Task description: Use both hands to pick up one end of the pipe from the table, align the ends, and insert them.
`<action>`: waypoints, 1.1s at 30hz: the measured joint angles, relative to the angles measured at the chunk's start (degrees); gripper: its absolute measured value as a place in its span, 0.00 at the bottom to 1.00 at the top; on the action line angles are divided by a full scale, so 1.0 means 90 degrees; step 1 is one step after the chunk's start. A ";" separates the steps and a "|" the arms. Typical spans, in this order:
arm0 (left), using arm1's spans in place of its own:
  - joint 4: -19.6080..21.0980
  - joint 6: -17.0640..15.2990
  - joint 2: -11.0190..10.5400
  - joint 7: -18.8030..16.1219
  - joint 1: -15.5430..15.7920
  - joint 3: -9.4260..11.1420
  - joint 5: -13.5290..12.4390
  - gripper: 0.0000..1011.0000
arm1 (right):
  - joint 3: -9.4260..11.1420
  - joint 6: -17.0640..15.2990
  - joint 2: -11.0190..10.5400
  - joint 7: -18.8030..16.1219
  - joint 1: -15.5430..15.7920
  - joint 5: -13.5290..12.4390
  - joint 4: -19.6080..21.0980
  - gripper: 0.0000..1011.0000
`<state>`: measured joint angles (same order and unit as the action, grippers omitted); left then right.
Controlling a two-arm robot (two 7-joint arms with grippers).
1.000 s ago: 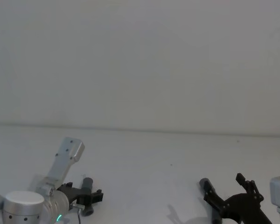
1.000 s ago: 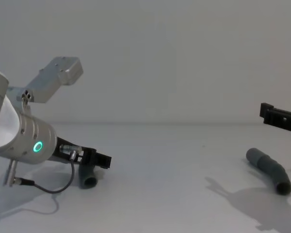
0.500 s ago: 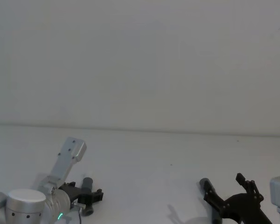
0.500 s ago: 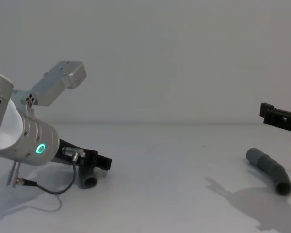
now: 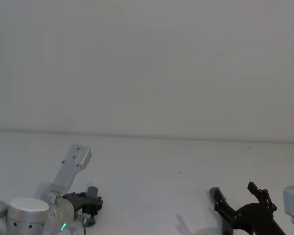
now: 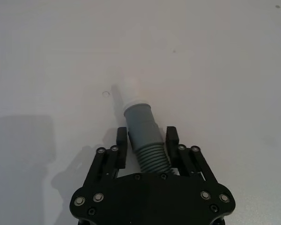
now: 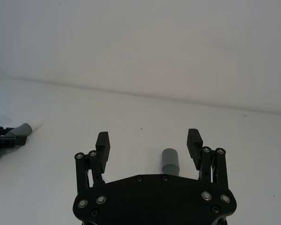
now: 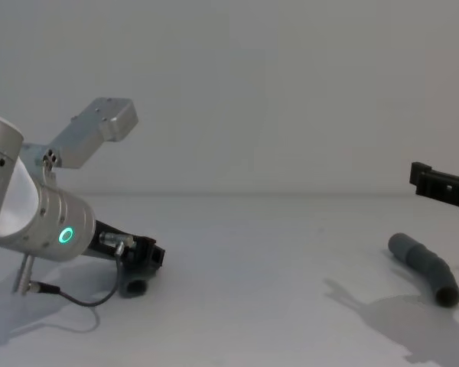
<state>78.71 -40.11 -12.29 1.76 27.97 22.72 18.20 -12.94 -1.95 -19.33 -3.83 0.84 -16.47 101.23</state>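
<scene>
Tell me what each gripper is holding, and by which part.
Left gripper: the short pipe, jaws on its ribbed section, resting on the table. Right gripper: nothing, jaws open.

Short pipe (image 6: 140, 117) rear end sticking out past left claw (image 6: 147, 137).

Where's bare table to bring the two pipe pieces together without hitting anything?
Free: the wide middle of the table between the short piece and the longer piece, and the strip behind them toward the wall. Crowded: near left, around the left gripper and its cable; near right, under the right gripper.
</scene>
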 joint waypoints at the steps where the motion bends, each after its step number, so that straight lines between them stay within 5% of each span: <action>1: -0.0003 0.0002 0.0000 0.0001 0.0001 0.0001 0.0000 0.48 | 0.0000 0.0000 0.0000 0.0000 0.0000 0.0000 0.0000 0.99; 6: -0.0021 0.0009 0.0003 0.0012 0.0010 0.0005 -0.0005 0.34 | 0.0000 0.0000 0.0000 0.0000 0.0000 0.0000 0.0000 0.99; 33: -0.0050 0.0018 0.0008 0.0027 0.0025 0.0008 -0.0012 0.34 | -0.0011 -0.0126 0.0027 0.0046 -0.0013 0.0038 0.0037 0.99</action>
<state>78.27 -39.95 -12.22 2.00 28.19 22.80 18.09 -13.04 -3.09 -19.09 -3.41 0.72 -16.12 101.56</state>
